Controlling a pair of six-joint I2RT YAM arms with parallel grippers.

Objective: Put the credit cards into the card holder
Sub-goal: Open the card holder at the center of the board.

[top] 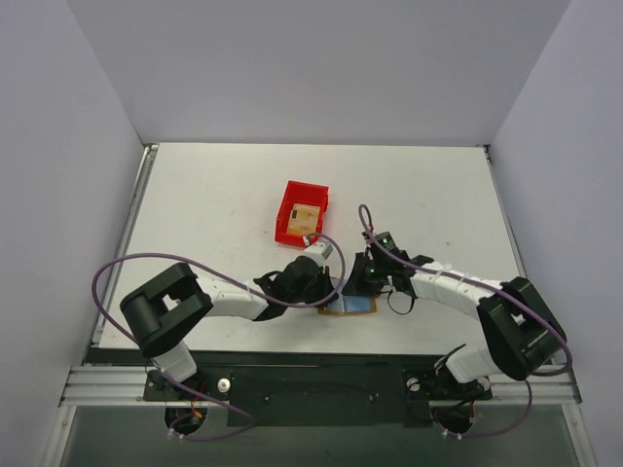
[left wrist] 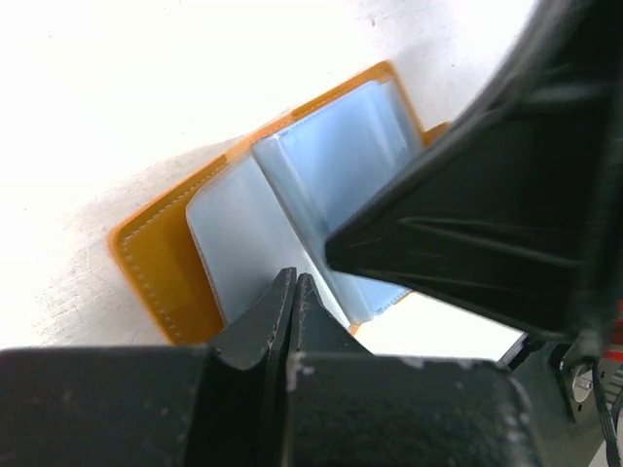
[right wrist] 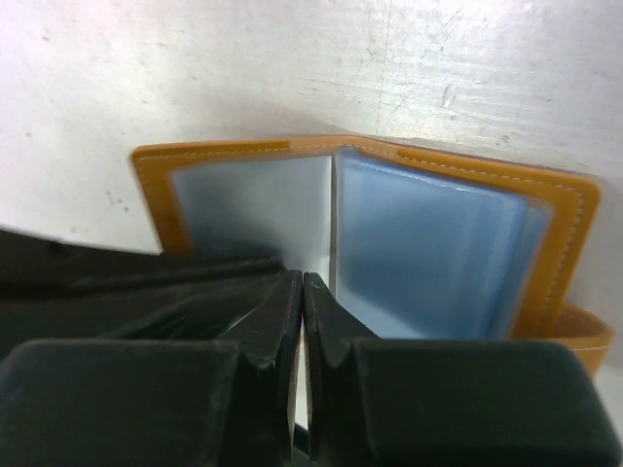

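The card holder [top: 355,305] lies open on the table near the front edge, orange-tan outside with light blue sleeves inside. It also shows in the left wrist view [left wrist: 156,263] and the right wrist view [right wrist: 428,243]. One tan credit card [top: 305,216] lies in the red bin. My left gripper [top: 329,290] is shut, its tips [left wrist: 295,280] at the holder's left blue sleeve. My right gripper [top: 360,284] is shut, its tips [right wrist: 303,280] at the holder's middle fold. Nothing shows between either pair of jaws. The two grippers stand close together over the holder.
The red bin [top: 289,209] stands behind the holder, a little left of centre. The table's front edge and black rail [top: 311,375] run just in front of the holder's near side. Purple cables loop beside both arms.
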